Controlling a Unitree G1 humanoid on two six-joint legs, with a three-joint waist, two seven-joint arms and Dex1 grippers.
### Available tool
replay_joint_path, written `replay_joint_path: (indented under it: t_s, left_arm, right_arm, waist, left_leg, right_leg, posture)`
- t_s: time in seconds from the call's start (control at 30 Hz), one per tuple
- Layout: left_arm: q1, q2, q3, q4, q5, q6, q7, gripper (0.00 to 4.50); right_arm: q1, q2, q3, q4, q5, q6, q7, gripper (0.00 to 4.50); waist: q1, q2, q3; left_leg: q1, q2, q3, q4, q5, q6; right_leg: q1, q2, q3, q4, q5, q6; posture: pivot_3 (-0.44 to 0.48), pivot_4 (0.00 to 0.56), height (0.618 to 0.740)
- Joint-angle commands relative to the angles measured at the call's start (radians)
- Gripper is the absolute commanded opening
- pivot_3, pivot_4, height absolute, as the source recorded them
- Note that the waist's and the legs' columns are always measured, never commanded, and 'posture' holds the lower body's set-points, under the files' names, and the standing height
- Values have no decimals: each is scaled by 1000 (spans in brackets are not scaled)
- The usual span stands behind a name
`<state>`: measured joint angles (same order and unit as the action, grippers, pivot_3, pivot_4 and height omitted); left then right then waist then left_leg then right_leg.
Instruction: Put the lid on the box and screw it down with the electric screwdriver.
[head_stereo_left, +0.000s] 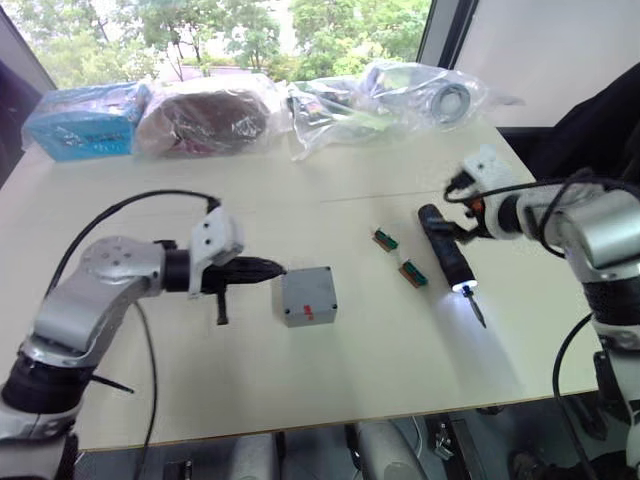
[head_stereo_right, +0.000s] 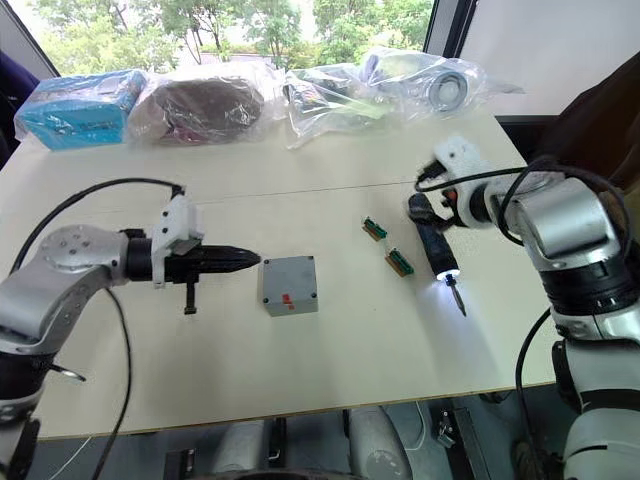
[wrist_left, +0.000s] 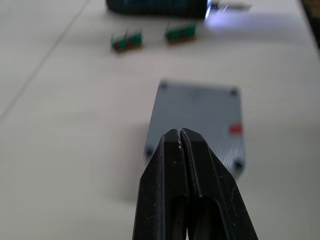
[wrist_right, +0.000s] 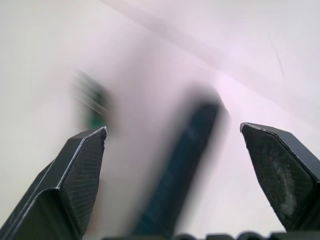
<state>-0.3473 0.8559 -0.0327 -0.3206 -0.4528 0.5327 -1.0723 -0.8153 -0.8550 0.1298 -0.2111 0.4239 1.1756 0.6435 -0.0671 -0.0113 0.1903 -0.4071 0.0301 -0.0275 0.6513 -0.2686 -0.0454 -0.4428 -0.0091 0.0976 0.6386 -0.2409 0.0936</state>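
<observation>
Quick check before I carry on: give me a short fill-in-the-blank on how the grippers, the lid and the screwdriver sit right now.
1. The fingers of the left gripper are ____.
2. The lid sits on top of the ____.
3. The right gripper has its fingers ____ on either side of the electric screwdriver.
4. The screwdriver's tip is ____, casting a glow on the table.

Missing words: shut; box; open; lit
</observation>
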Motion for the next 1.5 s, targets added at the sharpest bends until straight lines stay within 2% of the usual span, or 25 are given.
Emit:
replay_joint_path:
  t_s: [0.03, 0.1, 0.33, 0.57, 0.67, 0.87, 0.97, 1.1, 1.23, 1.4, 1.5]
  left_arm:
    - [23, 6, 4, 24, 36, -59, -9, 0]
    - [29, -8, -11, 48, 48, -67, -9, 0]
    - [24, -56, -94, 126, 120, -133, -22, 0]
    - [-34, -127, -150, 204, 173, -172, -10, 0]
    - [-93, -190, -165, 258, 190, -179, 11, 0]
    - [-210, -318, -181, 426, 242, -227, 50, 0]
    - [-247, -342, -196, 504, 283, -275, 46, 0]
    - [-256, -317, -199, 541, 315, -317, 19, 0]
    - [-225, -237, -186, 524, 321, -339, -48, 0]
    - [-143, -113, -171, 386, 258, -287, -169, 0]
    - [-116, -104, -170, 322, 234, -246, -184, 0]
  right_arm:
    - [88, 58, -34, -161, 65, -18, 21, 3376]
    - [144, 89, -7, -207, 52, -44, 6, 2796]
    - [272, 185, 119, -250, 6, -100, -36, 23]
    - [282, 261, 184, -254, -9, -79, -59, 23]
    - [276, 283, 199, -275, 4, -50, -53, 23]
    - [270, 287, 201, -328, 37, 7, -30, 23]
    - [257, 271, 200, -351, 42, 31, -25, 23]
    - [230, 207, 187, -361, 25, 32, -13, 23]
    - [194, 147, 150, -296, -7, -18, -3, 23]
    - [161, 162, 177, -182, -69, -119, -7, 23]
    - [153, 199, 211, -144, -100, -160, -8, 23]
  waist:
    - [7, -2, 0]
    - [16, -2, 0]
    - [22, -2, 0]
    - [21, -2, 0]
    - [22, -2, 0]
    - [23, -3, 0]
    - [22, -3, 0]
    - [19, -3, 0]
    - [19, -3, 0]
    - [14, -3, 0]
    - [15, -3, 0]
  left_leg:
    - [0, 0, -1, 1, 0, 0]
    - [-1, -1, 0, 3, 0, 0]
    - [-1, -1, 1, 13, 0, 0]
    - [2, -1, 0, 15, 0, 0]
    - [2, -1, 0, 15, 0, 0]
    - [1, -2, 0, 15, 0, 0]
    - [1, -2, -1, 15, 0, 0]
    - [1, -2, 0, 15, 0, 0]
    - [1, -2, -1, 15, 0, 0]
    - [1, -1, 0, 14, 0, 0]
    - [1, -1, 0, 14, 0, 0]
  right_leg:
    - [1, 0, -1, 0, 0, 0]
    - [1, -2, 0, 0, 0, 0]
    - [4, -2, 1, 3, 0, -2]
    - [4, 0, 1, 11, -1, -5]
    - [4, 0, 1, 11, 1, -2]
    - [4, -1, 1, 10, 1, -2]
    - [4, 0, 0, 10, 1, -2]
    - [4, 0, 1, 11, 1, -2]
    - [3, 0, 0, 11, 1, -2]
    - [3, 0, 1, 11, 1, -2]
    - [3, -1, 1, 10, 1, -2]
  posture:
    - [0, 150, 740]
    - [0, 150, 740]
    - [0, 150, 740]
    - [0, 150, 740]
    - [0, 150, 740]
    - [0, 150, 740]
    - [0, 150, 740]
    - [0, 150, 740]
    - [0, 150, 740]
    - [0, 150, 740]
    - [0, 150, 740]
